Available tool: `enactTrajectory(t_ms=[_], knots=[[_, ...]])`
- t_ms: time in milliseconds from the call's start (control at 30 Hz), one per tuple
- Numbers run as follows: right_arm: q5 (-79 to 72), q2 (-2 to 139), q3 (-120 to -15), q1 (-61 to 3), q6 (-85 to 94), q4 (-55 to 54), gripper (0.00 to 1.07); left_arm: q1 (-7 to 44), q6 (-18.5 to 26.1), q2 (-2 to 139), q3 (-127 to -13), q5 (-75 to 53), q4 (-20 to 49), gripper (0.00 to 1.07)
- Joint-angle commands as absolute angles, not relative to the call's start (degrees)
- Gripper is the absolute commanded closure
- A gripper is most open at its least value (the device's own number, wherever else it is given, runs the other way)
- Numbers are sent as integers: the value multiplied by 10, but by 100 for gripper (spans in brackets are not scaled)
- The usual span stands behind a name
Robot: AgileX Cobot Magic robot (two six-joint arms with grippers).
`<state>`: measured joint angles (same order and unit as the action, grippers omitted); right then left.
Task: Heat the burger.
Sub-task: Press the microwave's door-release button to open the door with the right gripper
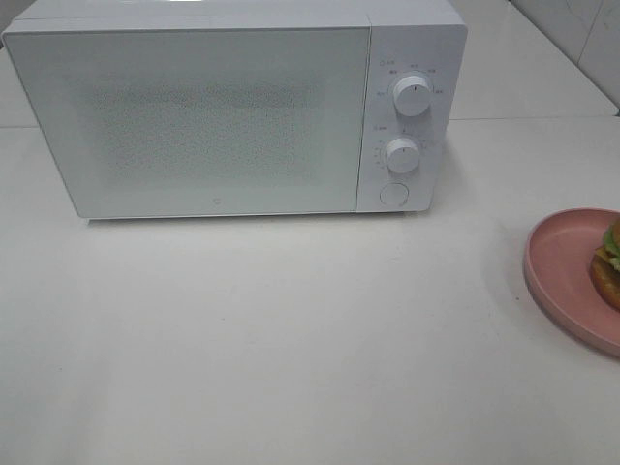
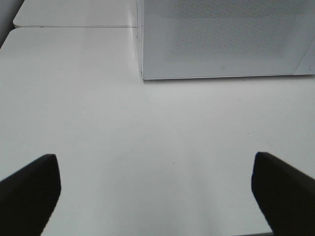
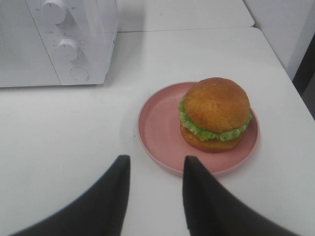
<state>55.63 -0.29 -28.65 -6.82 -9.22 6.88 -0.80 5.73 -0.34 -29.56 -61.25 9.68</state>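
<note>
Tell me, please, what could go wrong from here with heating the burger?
1. The microwave door is shut, so carrying the burger over first would leave nowhere to put it.
2. The right gripper has its jaws only partly open, seemingly narrower than the bun; it may shove the burger rather than grasp it.
3. The pink plate lies near the edge of the table; a push could slide it off.

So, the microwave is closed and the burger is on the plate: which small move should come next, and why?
Probably open the microwave door first, perhaps by pressing the round button beside it. The door is shut, while the burger sits on the pink plate, untouched. Both the left gripper and the right gripper are open and hold nothing.
</note>
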Motion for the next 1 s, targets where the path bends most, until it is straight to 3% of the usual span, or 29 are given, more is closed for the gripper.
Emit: enactTrajectory(t_ms=[33, 167, 233, 267, 300, 333, 367, 467, 767, 1000], knots=[[552, -18, -285, -65, -88, 70, 71, -5, 54, -10, -295, -614, 100, 9], [552, -18, -285, -65, -88, 70, 67, -5, 54, -10, -295, -614, 100, 9], [552, -18, -285, -65, -88, 69, 50, -5, 54, -10, -295, -614, 100, 9], [552, -18, -285, -65, -88, 69, 50, -5, 54, -10, -295, -614, 100, 9], [552, -18, -285, -65, -89, 69, 34, -5, 54, -10, -295, -614, 100, 9], [552, -18, -285, -65, -89, 69, 34, -5, 54, -10, -295, -614, 100, 9], [552, -18, -285, -65, -91, 70, 20, -5, 54, -10, -295, -614, 100, 9], [552, -18, -285, -65, -91, 70, 9, -5, 54, -10, -295, -614, 100, 9], [527, 6, -305, -65, -86, 72, 10, -5, 54, -10, -295, -614, 100, 9], [417, 114, -314, -65, -93, 71, 14, -5, 54, -10, -295, -614, 100, 9]])
